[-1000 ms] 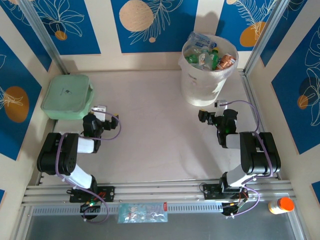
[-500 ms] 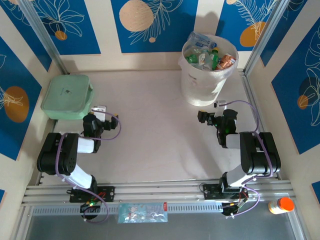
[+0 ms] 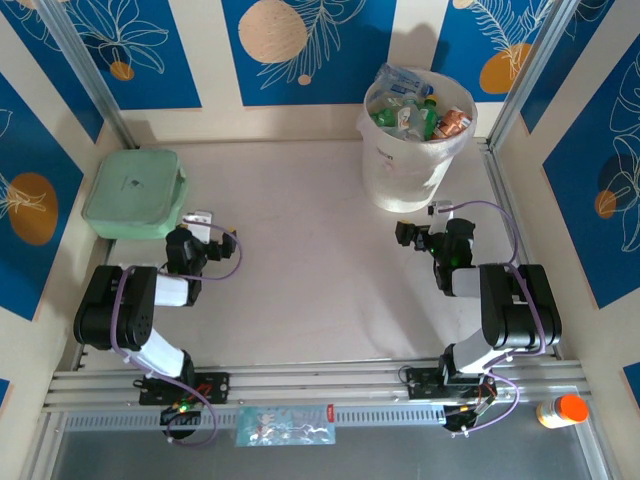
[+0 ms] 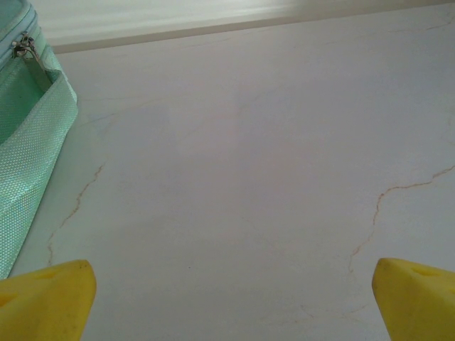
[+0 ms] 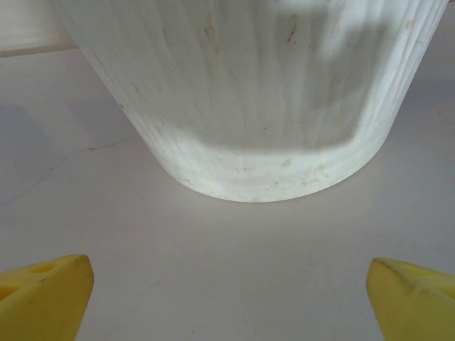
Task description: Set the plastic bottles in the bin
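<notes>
An orange-capped bottle (image 3: 562, 410) is seen by the near rail, well apart from the bin (image 3: 415, 172) on its near right. It is not judged to be one of the task's bottles and is best left alone.

Farther in, the left gripper (image 4: 227, 302) is held low over the table (image 3: 320, 270), well to the bin's left. Its yellow fingers (image 4: 50, 298) are spread wide with nothing between them. The right gripper (image 5: 227, 302) is held on the near side of the bin, facing its wall, and its fingers are likewise spread wide and empty.

A pale green box (image 3: 133, 192) is set far to the left of the bin. The plastic bottles (image 3: 415, 112) are heaped inside the bin, up to and above its rim, and none can be seen on the table around it.

The task is judged to be as good as done, so a check is what is called for. The table around the bin should be looked over for a stray bottle. The arms should be held folded back, so that the bin's wall is not nudged by the right gripper and the topmost bottles are not tipped off the heap.
</notes>
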